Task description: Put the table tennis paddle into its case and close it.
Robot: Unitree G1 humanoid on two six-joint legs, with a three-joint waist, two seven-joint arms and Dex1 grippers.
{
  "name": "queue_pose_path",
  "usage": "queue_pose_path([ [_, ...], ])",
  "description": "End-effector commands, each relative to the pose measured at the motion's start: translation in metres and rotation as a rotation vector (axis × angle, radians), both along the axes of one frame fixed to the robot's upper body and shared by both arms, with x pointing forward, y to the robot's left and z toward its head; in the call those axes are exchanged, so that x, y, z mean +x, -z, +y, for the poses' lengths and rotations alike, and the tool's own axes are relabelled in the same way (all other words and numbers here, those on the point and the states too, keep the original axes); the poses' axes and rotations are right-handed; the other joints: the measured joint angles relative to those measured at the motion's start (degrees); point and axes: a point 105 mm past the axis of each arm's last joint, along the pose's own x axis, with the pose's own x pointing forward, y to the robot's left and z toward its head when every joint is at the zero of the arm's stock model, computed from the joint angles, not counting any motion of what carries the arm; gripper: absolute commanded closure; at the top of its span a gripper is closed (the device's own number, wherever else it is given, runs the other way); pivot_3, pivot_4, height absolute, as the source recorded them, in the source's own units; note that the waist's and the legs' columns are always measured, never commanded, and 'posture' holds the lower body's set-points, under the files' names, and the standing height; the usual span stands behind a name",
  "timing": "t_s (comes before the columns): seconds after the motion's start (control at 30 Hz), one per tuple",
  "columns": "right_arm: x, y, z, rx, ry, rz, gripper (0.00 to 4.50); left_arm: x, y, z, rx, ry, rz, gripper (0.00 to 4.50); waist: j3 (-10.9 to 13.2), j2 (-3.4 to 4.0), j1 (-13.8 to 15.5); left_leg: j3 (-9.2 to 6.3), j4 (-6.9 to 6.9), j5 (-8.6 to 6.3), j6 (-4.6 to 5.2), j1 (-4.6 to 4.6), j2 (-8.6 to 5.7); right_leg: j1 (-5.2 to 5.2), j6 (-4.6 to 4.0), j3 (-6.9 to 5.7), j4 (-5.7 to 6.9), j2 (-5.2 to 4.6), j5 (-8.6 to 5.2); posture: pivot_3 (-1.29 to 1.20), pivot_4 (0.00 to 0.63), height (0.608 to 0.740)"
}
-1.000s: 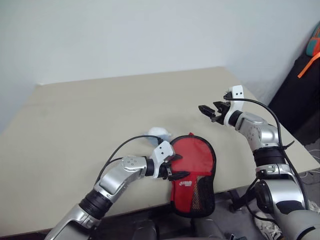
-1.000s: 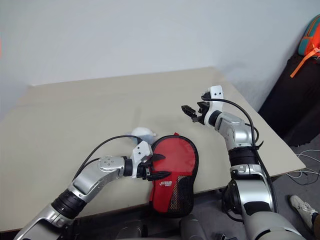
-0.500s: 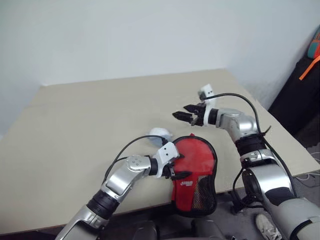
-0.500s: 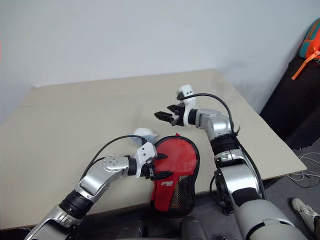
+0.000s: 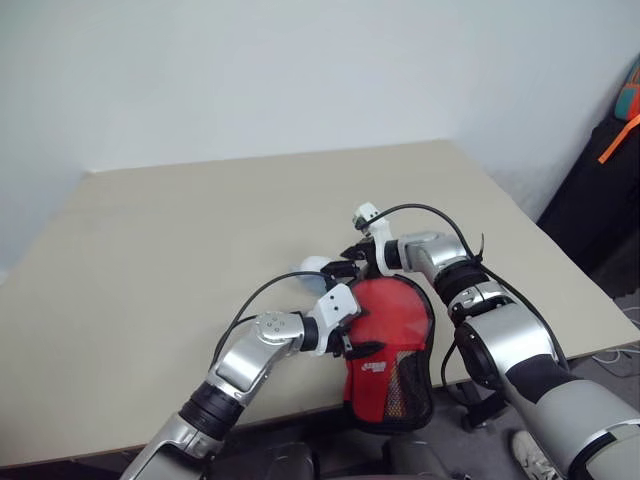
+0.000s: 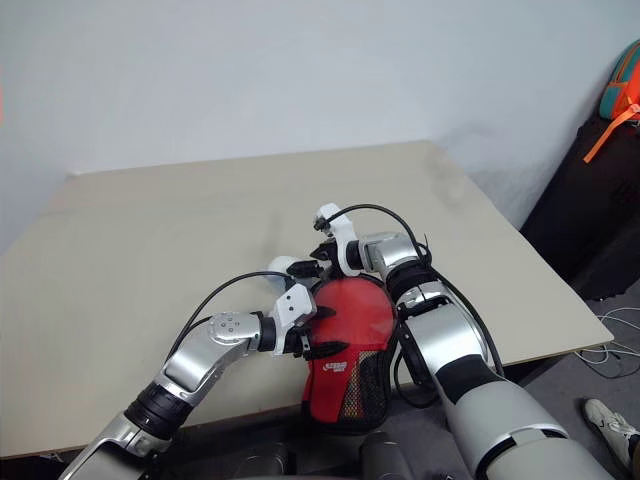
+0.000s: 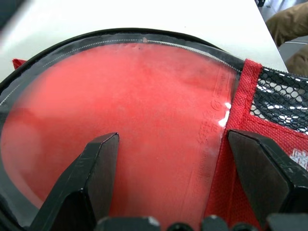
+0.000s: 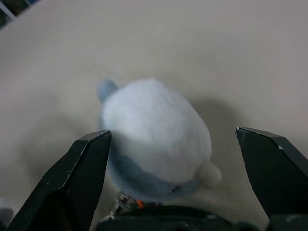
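The red case (image 5: 398,318), with black edging, a white logo and a mesh patch, lies at the table's front edge, its narrow end hanging over. My left gripper (image 5: 360,332) is open over the case's left side, one black finger (image 7: 103,163) on the glossy round face and the other on the red fabric by the mesh (image 7: 281,108). My right gripper (image 5: 338,268) is open at the case's far end, its fingers on either side of a small white and grey-blue soft lump (image 8: 154,125). The paddle is hidden; I cannot tell it from the case's red face.
The beige table (image 5: 180,240) stretches wide to the left and back. A dark bag with an orange strap (image 5: 610,150) stands off the table at the right. Cables run along both forearms.
My right gripper has swung left and down from above the table's right side to the soft lump at the case's far end. The left gripper and the case have stayed put.
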Motion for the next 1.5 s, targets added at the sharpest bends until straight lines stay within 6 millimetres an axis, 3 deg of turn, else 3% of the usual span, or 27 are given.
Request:
queue_pose_path([
  [0.03,0.006,-0.017,0.010,-0.015,-0.019,-0.057,0.00,-0.005,0.037,0.017,0.115,-0.068,0.125,0.73,0.0,0.01,-0.1,0.01,-0.01,0.00,0.00,0.02,0.00,0.00,0.00,0.00,0.02,0.00,0.00,0.00,0.000,0.740],
  [0.1,0.007,-0.012,0.010,-0.048,-0.001,-0.059,0.00,-0.005,0.037,0.017,0.116,-0.073,0.126,0.73,0.0,0.02,0.0,0.00,-0.02,0.00,0.00,0.09,0.00,0.02,0.01,0.00,0.07,0.01,0.00,0.00,0.000,0.740],
  [0.2,0.011,-0.017,0.012,-0.024,0.024,-0.097,0.64,-0.004,0.037,0.018,0.119,-0.083,0.135,0.69,0.0,0.01,-0.1,-0.02,-0.04,-0.01,-0.01,0.30,0.00,0.22,0.01,-0.01,0.05,0.00,-0.02,0.00,0.000,0.740],
  [0.43,0.007,-0.021,0.014,-0.003,-0.008,-0.064,3.23,-0.003,0.040,0.019,0.129,-0.099,0.168,0.69,0.0,0.00,-0.5,-0.04,-0.15,-0.02,-0.02,0.63,0.00,0.50,0.02,-0.01,0.00,0.00,-0.04,0.00,0.000,0.740],
  [0.57,0.010,-0.027,0.012,0.034,0.016,-0.061,4.47,-0.003,0.042,0.018,0.150,-0.090,0.184,0.69,0.0,0.01,-0.6,-0.07,-0.17,-0.02,-0.02,0.64,0.00,0.50,0.03,-0.03,0.01,0.01,-0.05,0.00,0.000,0.740],
  [0.93,0.048,-0.072,-0.024,0.181,0.328,-0.115,4.47,-0.003,0.045,0.020,0.178,-0.086,0.209,0.69,0.0,0.01,-0.7,-0.11,-0.18,-0.02,-0.02,0.63,0.00,0.50,0.02,-0.05,-0.02,0.01,-0.06,0.00,0.000,0.740],
  [1.27,0.060,-0.054,-0.102,0.111,0.561,-0.103,4.47,-0.003,0.045,0.018,0.181,-0.085,0.226,0.69,0.0,0.01,-0.6,-0.12,-0.16,-0.01,-0.01,0.59,-0.03,0.55,0.02,-0.05,-0.12,0.00,-0.06,0.00,0.000,0.740],
  [1.5,0.048,-0.037,-0.165,0.071,0.672,-0.063,4.47,-0.003,0.046,0.018,0.179,-0.086,0.238,0.69,0.0,0.02,-0.6,-0.14,-0.16,-0.01,-0.01,0.59,-0.05,0.59,0.04,-0.04,-0.17,0.00,-0.08,0.00,0.000,0.740],
])
